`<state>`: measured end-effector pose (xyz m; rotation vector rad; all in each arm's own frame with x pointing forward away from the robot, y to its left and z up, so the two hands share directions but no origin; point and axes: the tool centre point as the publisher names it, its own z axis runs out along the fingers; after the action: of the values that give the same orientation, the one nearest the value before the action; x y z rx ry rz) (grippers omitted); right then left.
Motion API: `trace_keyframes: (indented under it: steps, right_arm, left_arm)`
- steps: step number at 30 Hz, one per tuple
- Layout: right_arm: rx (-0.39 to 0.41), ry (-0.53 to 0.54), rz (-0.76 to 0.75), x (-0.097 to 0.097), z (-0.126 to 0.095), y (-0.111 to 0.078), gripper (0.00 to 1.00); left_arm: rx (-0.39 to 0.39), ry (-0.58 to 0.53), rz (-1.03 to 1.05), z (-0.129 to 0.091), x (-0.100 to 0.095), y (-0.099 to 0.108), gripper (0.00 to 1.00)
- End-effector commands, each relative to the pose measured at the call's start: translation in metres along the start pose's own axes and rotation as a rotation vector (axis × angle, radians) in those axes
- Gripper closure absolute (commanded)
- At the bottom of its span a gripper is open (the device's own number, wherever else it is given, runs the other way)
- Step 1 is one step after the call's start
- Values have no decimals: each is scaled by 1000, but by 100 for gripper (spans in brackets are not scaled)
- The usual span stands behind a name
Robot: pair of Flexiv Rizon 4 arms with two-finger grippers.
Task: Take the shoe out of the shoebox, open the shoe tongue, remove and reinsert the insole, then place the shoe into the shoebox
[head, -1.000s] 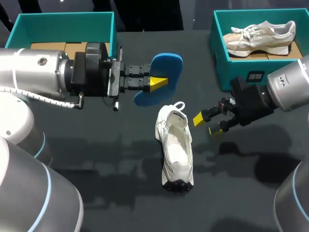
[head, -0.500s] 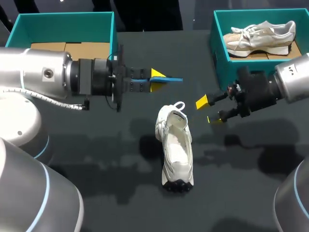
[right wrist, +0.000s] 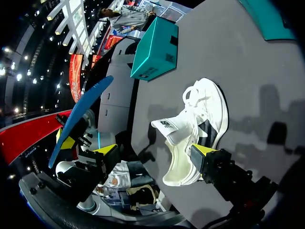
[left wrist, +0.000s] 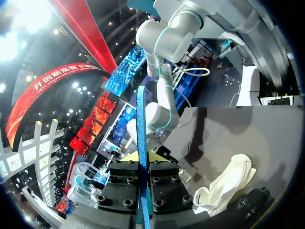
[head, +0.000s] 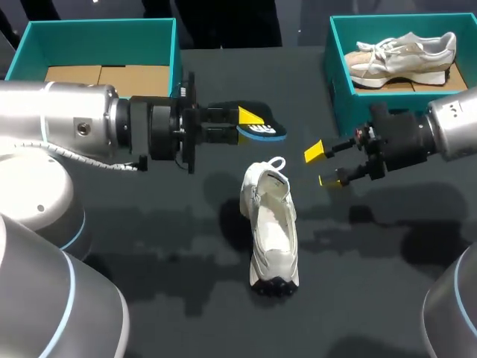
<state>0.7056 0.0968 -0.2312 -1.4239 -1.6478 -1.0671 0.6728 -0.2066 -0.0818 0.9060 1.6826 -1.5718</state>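
The insole goes back into the shoe next, and the tricky part is the angle. The blue insole (head: 265, 131) should go in toe end first, tilted down into the opening and slid along the sole bed toward the toe. Its heel end should be pressed flat last. The white shoe (head: 272, 227) looks light and would probably skid under that push. It would help if the right hand (head: 322, 165) steadied the heel or held the collar open before the insole goes in.

The shoe lies at the middle of the counter (head: 149, 246). Its toe points to the far edge, its heel to the near edge, and its mouth gapes upward.

The left arm reaches in level from the left edge. The left hand (head: 250, 123) is clamped on the insole, with one finger on each face. The insole is held clear of the counter, just beyond the shoe's toe on the far side, and the left wrist view shows it edge-on between the fingers.

The right arm comes in from the right edge, with its hand spread wide and gripping nothing. That hand hovers beside the shoe's toe without touching it.

An empty teal shoebox (head: 176, 52) stands at the far left corner.
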Motion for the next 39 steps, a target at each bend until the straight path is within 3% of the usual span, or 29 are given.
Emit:
trace_keyframes:
  steps: [1,9,20,33,39]
  right_arm:
    - [-17,5,17,3,0,5,0]
    - [-36,68,66,13,-5,30,0]
    - [-50,161,97,14,-3,53,0]
    - [-62,192,40,32,-4,59,0]
    - [-19,201,28,40,4,58,0]
  left_arm:
    - [-28,-2,147,9,4,11,100]
    - [-47,-10,407,23,25,40,100]
    - [-53,-48,519,31,42,61,100]
    - [-21,-7,507,34,59,75,100]
    - [9,26,535,40,64,79,100]
